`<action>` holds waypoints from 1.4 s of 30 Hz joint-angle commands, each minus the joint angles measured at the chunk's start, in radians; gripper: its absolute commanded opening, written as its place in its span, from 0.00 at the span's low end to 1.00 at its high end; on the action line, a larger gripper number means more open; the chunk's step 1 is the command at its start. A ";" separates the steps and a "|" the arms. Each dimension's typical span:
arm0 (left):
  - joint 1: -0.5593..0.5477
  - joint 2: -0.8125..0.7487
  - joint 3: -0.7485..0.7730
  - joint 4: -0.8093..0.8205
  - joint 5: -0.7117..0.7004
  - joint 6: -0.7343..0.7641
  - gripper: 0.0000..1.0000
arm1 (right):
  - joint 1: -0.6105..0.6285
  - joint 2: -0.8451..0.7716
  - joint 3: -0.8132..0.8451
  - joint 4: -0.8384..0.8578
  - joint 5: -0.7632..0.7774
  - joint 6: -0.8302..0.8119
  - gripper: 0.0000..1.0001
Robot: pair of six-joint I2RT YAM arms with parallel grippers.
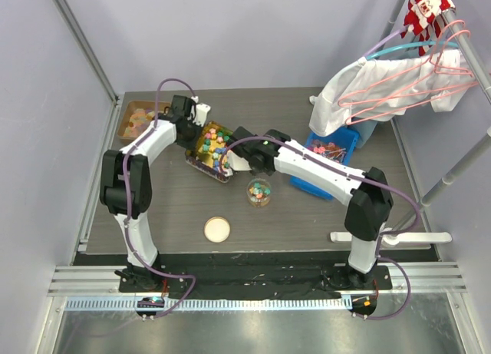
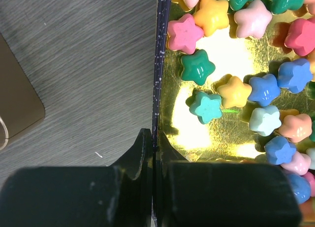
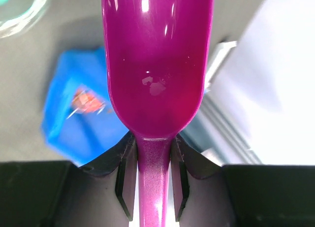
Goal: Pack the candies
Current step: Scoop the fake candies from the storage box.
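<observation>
Star-shaped candies (image 2: 197, 67) in many colours lie in a gold-lined tray (image 1: 201, 156) at mid-table. My left gripper (image 2: 153, 136) is shut on the tray's dark side wall (image 2: 160, 64), at its left edge in the top view (image 1: 196, 133). A clear cup (image 1: 259, 192) just right of the tray holds more coloured candies. My right gripper (image 3: 154, 143) is shut on the handle of a magenta scoop (image 3: 157, 64). No candy shows on its bowl. From above, the right gripper (image 1: 239, 148) hangs just right of the tray.
A brown container (image 1: 139, 118) with orange and yellow pieces sits at the back left. A blue bin (image 1: 331, 153) stands right of the cup, partly under the right arm. A round lid (image 1: 217, 229) lies near the front. Clothes on hangers (image 1: 399, 77) hang at the back right.
</observation>
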 commanded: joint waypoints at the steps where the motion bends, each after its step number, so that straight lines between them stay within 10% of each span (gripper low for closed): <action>1: -0.022 -0.101 0.053 -0.004 0.080 0.040 0.00 | 0.006 0.068 0.078 0.227 0.138 -0.097 0.01; 27: -0.096 -0.089 0.115 -0.127 0.046 0.069 0.00 | 0.069 0.202 -0.087 0.597 0.285 -0.485 0.01; 42: -0.108 -0.088 0.106 -0.124 0.049 0.063 0.00 | 0.098 0.211 -0.021 0.369 0.054 -0.332 0.01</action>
